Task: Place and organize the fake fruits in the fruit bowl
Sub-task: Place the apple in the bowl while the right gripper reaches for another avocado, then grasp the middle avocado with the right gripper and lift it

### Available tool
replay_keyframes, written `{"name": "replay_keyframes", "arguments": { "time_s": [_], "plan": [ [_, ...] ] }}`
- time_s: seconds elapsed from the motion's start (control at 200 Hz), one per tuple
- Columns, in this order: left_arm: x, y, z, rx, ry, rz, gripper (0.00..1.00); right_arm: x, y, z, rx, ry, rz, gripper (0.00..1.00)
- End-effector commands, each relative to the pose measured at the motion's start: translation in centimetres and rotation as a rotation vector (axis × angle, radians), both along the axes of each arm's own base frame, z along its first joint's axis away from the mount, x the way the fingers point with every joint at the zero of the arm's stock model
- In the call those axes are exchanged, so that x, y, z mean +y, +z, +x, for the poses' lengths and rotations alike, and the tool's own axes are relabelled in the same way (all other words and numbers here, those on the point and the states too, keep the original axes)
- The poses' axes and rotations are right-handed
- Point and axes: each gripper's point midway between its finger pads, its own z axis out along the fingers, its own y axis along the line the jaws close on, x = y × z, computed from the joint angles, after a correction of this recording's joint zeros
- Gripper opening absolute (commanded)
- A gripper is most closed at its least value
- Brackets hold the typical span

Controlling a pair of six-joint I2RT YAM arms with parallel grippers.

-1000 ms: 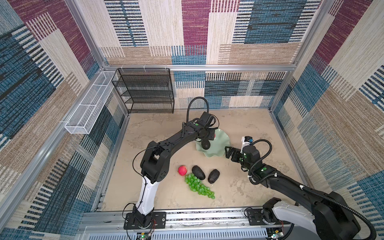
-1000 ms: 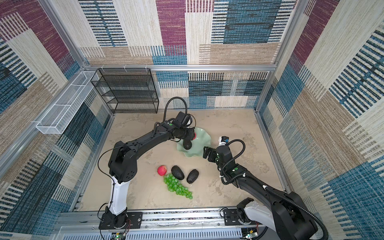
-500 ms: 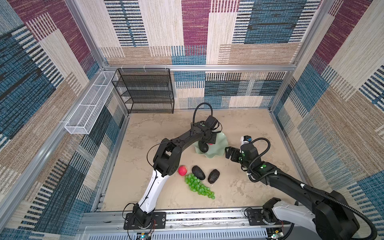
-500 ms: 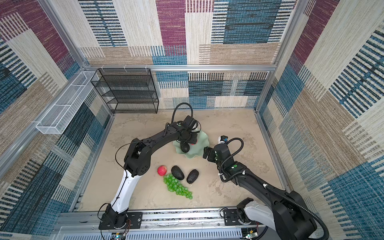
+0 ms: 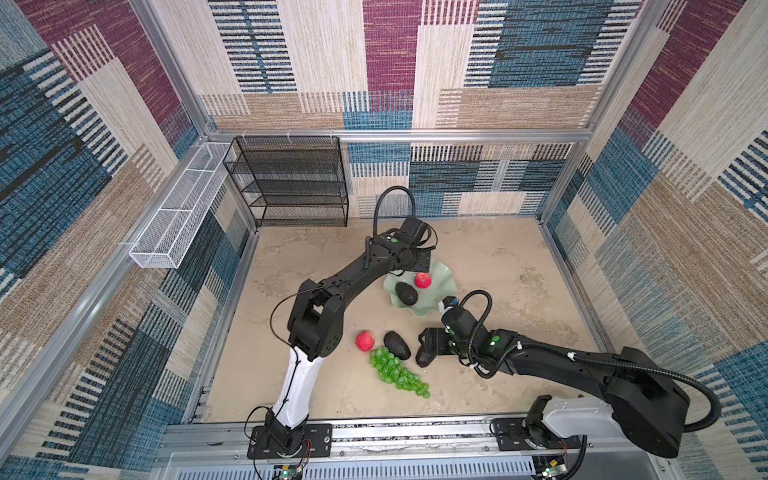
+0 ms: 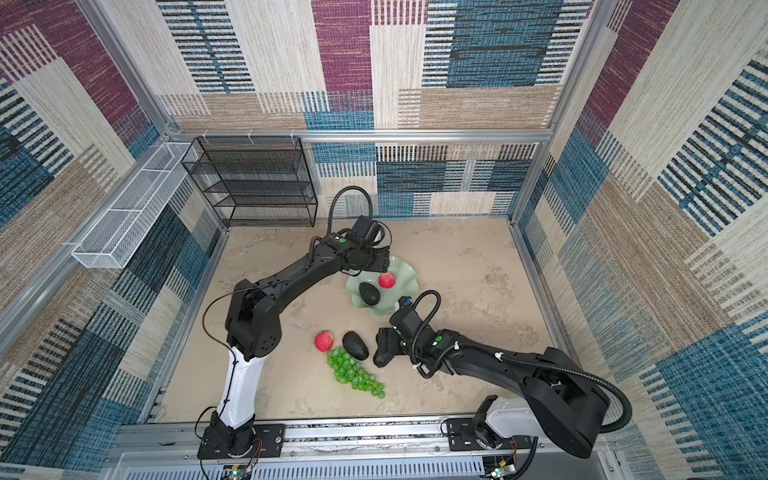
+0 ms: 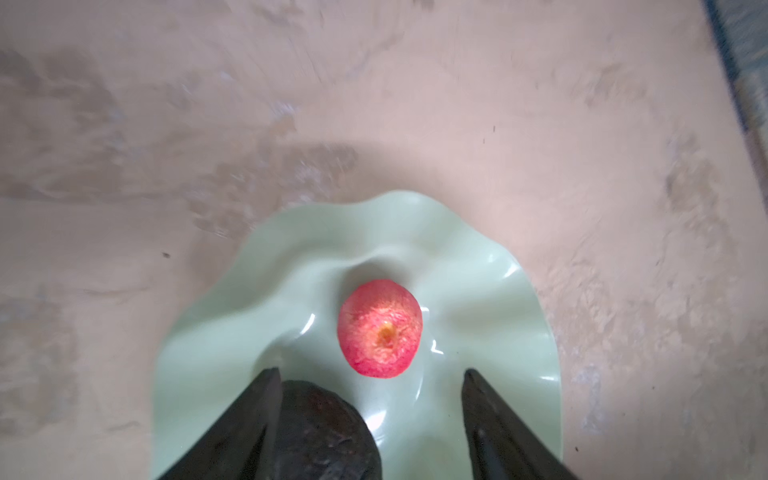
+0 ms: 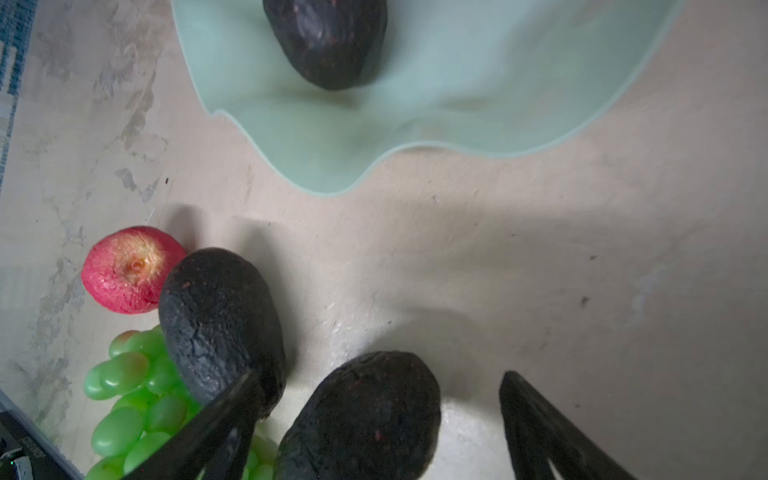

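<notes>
The pale green fruit bowl [image 5: 445,277] [image 6: 406,272] holds a red apple [image 5: 422,280] [image 7: 380,328] and a dark avocado [image 5: 406,293] [image 7: 328,428]. My left gripper [image 7: 370,374] hangs open over the bowl, one finger beside that avocado, the apple just ahead. On the table lie a second apple [image 5: 365,340] [image 8: 131,270], an avocado [image 5: 397,345] [image 8: 220,320] and green grapes [image 5: 397,372] [image 8: 124,399]. My right gripper [image 8: 380,374] [image 5: 428,348] is open, low, straddling another avocado [image 5: 423,358] [image 8: 365,415], with a gap showing at one finger.
A black wire shelf [image 5: 291,183] stands at the back left against the wall. A white wire basket [image 5: 178,216] hangs on the left wall. Patterned walls close the table at the back, left and right. Bare sandy table lies right of the bowl.
My left gripper has opened and let the avocado go into the bowl. My right gripper has moved from beside the bowl down around the avocado on the table.
</notes>
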Motion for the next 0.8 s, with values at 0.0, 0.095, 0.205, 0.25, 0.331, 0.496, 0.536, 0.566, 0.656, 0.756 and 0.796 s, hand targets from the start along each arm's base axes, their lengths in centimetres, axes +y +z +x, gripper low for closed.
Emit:
{"name": "replay_keyframes", "arguments": {
  "time_s": [0.0,0.095,0.205,0.25,0.331,0.496,0.536,0.566,0.656,0.756,0.796],
  "plan": [
    [3.0,6.0,1.4,-0.195,0.104,-0.141,0.73,2.0,-0.4,0.0,0.04,0.02,0.058,0.84],
    [7.7,7.7,0.4,-0.269,0.203,-0.201,0.73,2.1,-1.5,0.0,0.062,0.02,0.03,0.68],
    [13.2,7.5,-1.4,-0.292,0.322,-0.237,0.74,1.4,-1.4,-0.1,0.061,-0.007,0.03,0.51],
    [15.0,6.6,-2.2,-0.277,0.355,-0.249,0.74,0.9,-1.2,-0.3,0.057,-0.023,0.033,0.48],
    [17.7,4.4,-3.9,-0.222,0.406,-0.243,0.74,-0.5,-0.3,-0.6,0.041,-0.069,0.033,0.46],
    [20.3,0.4,-7.6,-0.105,0.437,-0.204,0.74,-3.5,4.9,1.2,-0.106,-0.148,-0.02,0.45],
    [20.5,-0.4,-8.5,-0.081,0.44,-0.192,0.74,-4.2,6.7,2.6,-0.153,-0.16,-0.026,0.45],
    [20.6,-0.9,-9.1,-0.065,0.439,-0.191,0.74,-4.4,8.3,3.8,-0.189,-0.164,-0.014,0.45],
    [20.8,-2.1,-10.7,-0.015,0.437,-0.183,0.74,-5.1,11.3,7.7,-0.284,-0.175,-0.002,0.45],
    [20.7,-2.6,-12.3,0.014,0.427,-0.219,0.74,-4.7,12.5,11.9,-0.345,-0.168,-0.003,0.45],
    [20.5,-2.8,-12.9,0.026,0.419,-0.234,0.74,-4.4,12.6,13.5,-0.36,-0.165,0.005,0.45]
  ]
}}
